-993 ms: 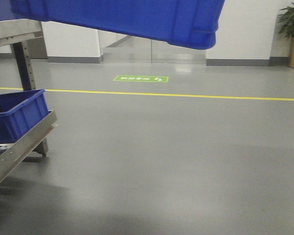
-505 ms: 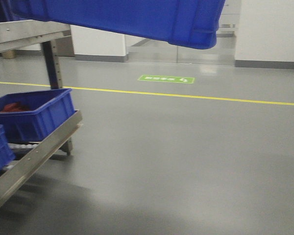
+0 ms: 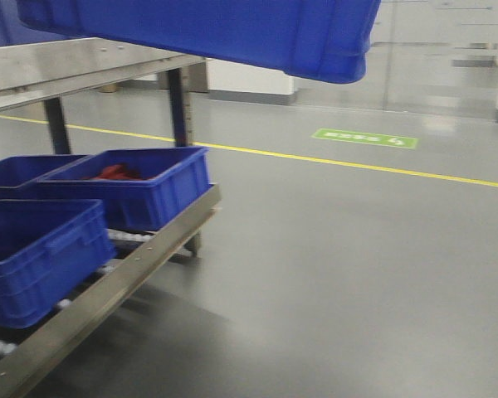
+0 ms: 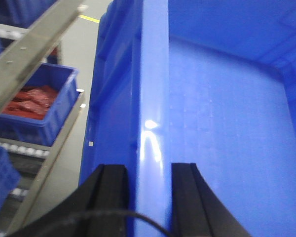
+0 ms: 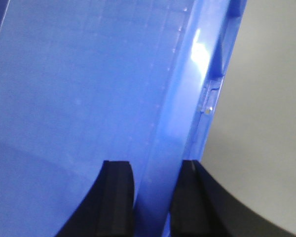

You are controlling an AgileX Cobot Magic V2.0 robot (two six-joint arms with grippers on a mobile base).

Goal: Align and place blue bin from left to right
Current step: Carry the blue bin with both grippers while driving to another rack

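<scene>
Blue plastic filled both wrist views: the blue bin [image 4: 227, 123] hung clear of the floor between my arms, its underside crossing the top of the front view, higher than the steel rack [image 3: 133, 261] at the left. My left gripper [image 4: 149, 170] was clamped over one rim, a finger on each side of the wall, and my right gripper [image 5: 151, 168] pinched the opposite rim likewise. Darker crates [image 3: 37, 249] sat on the rack's rollers, one holding red items [image 3: 116, 172]. A yellow floor line [image 3: 357, 163] ran behind.
</scene>
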